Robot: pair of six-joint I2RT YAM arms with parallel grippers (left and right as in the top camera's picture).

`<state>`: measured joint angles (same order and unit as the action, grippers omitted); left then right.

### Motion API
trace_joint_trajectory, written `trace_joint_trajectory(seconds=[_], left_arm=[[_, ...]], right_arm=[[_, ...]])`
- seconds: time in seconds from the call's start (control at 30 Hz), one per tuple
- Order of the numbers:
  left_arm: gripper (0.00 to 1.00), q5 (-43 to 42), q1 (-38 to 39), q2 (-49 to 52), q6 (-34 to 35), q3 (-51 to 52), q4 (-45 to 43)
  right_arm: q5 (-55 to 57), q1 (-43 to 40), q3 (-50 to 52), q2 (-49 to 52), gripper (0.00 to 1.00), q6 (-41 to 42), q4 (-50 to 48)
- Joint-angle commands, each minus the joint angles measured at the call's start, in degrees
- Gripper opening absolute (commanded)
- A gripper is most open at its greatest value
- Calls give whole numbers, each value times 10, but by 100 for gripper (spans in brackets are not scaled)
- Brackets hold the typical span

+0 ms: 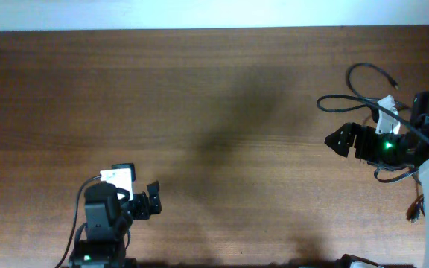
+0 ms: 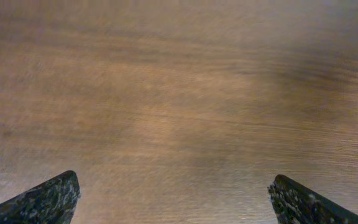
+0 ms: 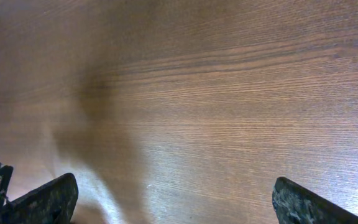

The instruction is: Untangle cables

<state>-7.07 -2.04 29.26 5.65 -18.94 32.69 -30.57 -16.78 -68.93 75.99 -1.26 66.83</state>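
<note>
Looking down from overhead, I see a brown wooden table point(image 1: 199, 89) with my two arms at opposite sides. My left gripper point(image 1: 153, 199) sits near the bottom left edge, its fingers spread wide apart with only bare wood between them in the wrist view. My right gripper point(image 1: 338, 140) is at the far right, jaws also parted and holding nothing, pointing toward the table's middle. The cables point(image 1: 357, 95) lie in thin black loops at the upper right, just beside and partly under my right arm, one end silver-tipped point(image 1: 393, 84).
</note>
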Motion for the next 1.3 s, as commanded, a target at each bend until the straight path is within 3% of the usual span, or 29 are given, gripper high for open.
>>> trace_joint_trajectory(seconds=[0.0, 0.13, 0.4, 0.57, 0.7, 0.87, 1.27], left_arm=[[99, 3, 37, -40, 3, 17, -37], [99, -37, 42, -96, 3, 83, -119], [99, -38, 42, -107, -1, 89, -185], [99, -72, 42, -134, -1, 139, -329], [99, -69, 42, -163, -1, 157, -349], [99, -93, 43, -174, -1, 182, -458], [99, -92, 42, -207, -1, 184, -487]], right_arm=[[-7, 3, 0, 1, 99, 2, -2], [-7, 3, 0, 1, 99, 2, -2], [-7, 3, 0, 1, 99, 2, -2], [-7, 3, 0, 1, 99, 2, -2], [-7, 3, 0, 1, 99, 2, -2], [-7, 3, 0, 1, 99, 2, -2], [-7, 3, 0, 1, 99, 2, -2]])
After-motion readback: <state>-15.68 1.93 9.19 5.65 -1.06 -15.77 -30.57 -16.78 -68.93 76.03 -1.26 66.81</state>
